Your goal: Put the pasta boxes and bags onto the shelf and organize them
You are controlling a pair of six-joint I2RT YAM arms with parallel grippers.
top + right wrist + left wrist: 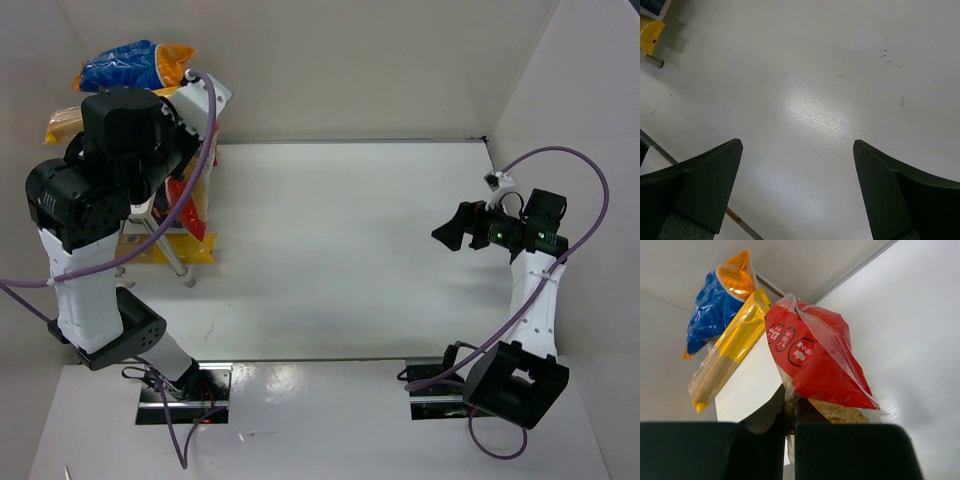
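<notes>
The left tool (789,401) is pressed together on a thin strip of film at the edge of the clear bag with red label (815,365), pinching plastic only, not the bulk of the pasta inside. That is the first weak spot: the film is slick and crinkly, the weight sits away from the pinch, and a quick swing or tilt could let the strip slide out.

Just beyond the held bag lie the long yellow spaghetti bag (727,355) and the blue-and-orange bag (715,305), both up on the shelf (181,268) and close together. The wrist view does not show whether the red-labelled bag touches the board yet. In the overhead view it appears to sit at the shelf's right-hand edge, so releasing it there risks it tipping off onto the surface (350,250). Pushing it further in could nudge the spaghetti bag, which seems to lie along the far edge, and carry it over the side. The rack stands on thin legs, so a hard press from the arm might shift it.

The right tool (797,192) hangs spread wide over bare surface, holding nothing and well apart from the shelf.
</notes>
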